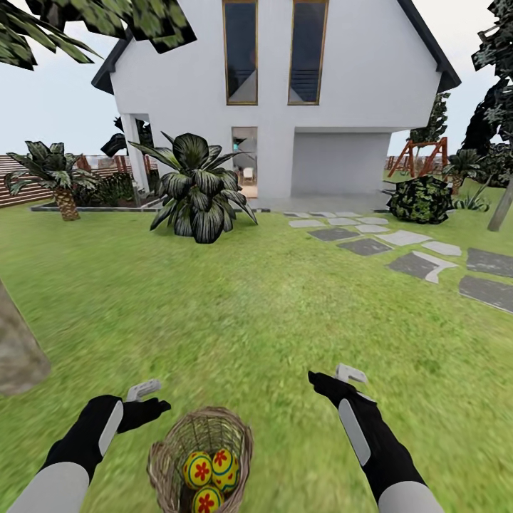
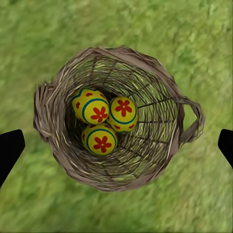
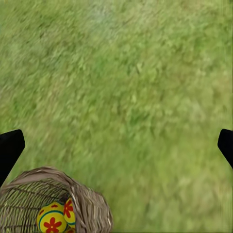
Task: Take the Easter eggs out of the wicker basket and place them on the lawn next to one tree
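Observation:
The wicker basket [image 1: 201,456] stands on the lawn [image 1: 249,313] just in front of me, holding three Easter eggs [image 1: 197,469], yellow with red flowers. In the left wrist view the basket [image 2: 160,97] lies straight below, with the eggs [image 2: 102,116] clustered on its bottom. My left gripper [image 1: 153,399] hovers open beside the basket's left rim, its fingertips [image 2: 9,145] spread wide. My right gripper [image 1: 331,376] hangs open over bare grass to the basket's right; the basket's rim [image 3: 48,194] shows at the edge of its wrist view. A grey-brown tree trunk [image 1: 18,349] rises at the near left.
A white gabled house [image 1: 285,107] stands ahead, with a big-leaved shrub [image 1: 196,189], a short palm [image 1: 60,178] and a slat fence [image 1: 21,185] before it. Grey stepping stones [image 1: 420,260] cross the right side. Another trunk [image 1: 501,206] and a bush [image 1: 420,199] are far right.

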Tool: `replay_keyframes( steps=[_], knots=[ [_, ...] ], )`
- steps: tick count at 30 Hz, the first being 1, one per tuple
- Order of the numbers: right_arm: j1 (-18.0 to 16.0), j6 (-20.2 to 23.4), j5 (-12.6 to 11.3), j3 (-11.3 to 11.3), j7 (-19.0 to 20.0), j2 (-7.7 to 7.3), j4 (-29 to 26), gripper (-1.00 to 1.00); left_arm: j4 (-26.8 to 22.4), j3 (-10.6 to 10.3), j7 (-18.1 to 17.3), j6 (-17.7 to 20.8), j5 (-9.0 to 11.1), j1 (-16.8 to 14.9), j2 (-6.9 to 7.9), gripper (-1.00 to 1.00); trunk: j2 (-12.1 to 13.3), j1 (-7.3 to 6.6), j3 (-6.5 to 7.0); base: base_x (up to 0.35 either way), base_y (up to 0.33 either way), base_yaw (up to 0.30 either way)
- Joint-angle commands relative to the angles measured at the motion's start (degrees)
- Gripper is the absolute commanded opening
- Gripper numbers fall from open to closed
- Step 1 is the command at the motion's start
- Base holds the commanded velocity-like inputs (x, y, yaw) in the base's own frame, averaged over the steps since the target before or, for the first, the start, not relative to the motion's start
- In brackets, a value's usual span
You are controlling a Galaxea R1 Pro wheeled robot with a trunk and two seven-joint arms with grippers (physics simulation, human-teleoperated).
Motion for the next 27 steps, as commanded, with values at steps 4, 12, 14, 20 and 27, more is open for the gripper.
replay_keyframes(
  steps=[4,12,14,20,27],
  knots=[
    [0.0,0.2,-0.6,-0.1,-0.3,-0.01,-0.1,1.00,-0.1,0.2,0.0,0.2,0.3,0.0,0.01,1.00,0.0,0.01,-0.07,0.045,0.000,0.000],
    [0.0,0.2,-0.6,-0.1,-0.3,-0.02,-0.1,1.00,-0.1,0.1,0.2,0.0,0.2,0.0,-0.06,1.00,0.0,0.01,-0.07,0.169,0.000,0.000],
    [0.0,0.2,-0.6,-0.1,-0.3,-0.02,-0.1,1.00,-0.1,0.1,0.2,-0.1,0.2,0.0,-0.07,1.00,0.0,0.01,-0.07,0.040,0.000,0.000],
    [0.0,0.2,-0.6,-0.1,-0.3,0.05,-0.1,1.00,-0.1,0.1,2.4,-0.1,0.2,0.0,-1.23,1.00,0.0,0.01,-0.07,0.009,0.000,0.000],
    [0.0,0.2,-0.6,-0.1,-0.3,-0.02,-0.1,1.00,-0.1,0.1,7.6,-0.2,0.3,0.0,-2.45,1.00,-2.5,1.33,-1.15,0.000,0.000,0.000]
  ],
)
